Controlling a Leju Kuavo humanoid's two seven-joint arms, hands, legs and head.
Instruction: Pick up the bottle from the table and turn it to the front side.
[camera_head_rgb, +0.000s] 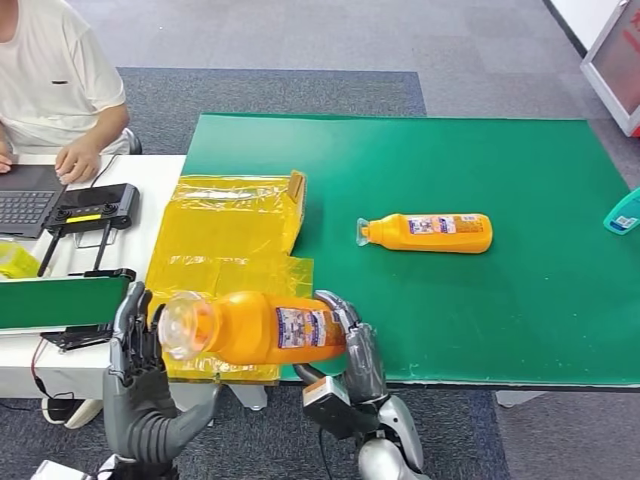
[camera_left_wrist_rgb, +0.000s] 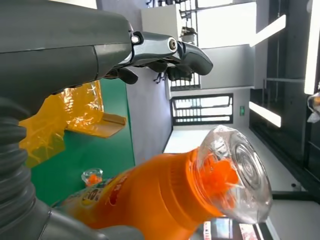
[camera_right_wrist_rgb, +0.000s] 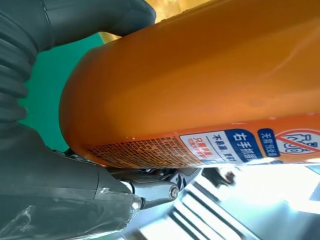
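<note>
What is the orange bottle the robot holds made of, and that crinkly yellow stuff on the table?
The bottle looks like smooth, glossy orange plastic: light shines off its side, and its cap is see-through, probably clear plastic. The yellow sheet looks like thin plastic film: it is wrinkled, shiny and slightly see-through. The right hand holds the bottle's base.

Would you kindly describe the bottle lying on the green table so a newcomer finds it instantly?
On the green table, right of the yellow plastic sheet, lies an orange bottle on its side. Unlike its twin in the right hand, nothing touches it.
</note>
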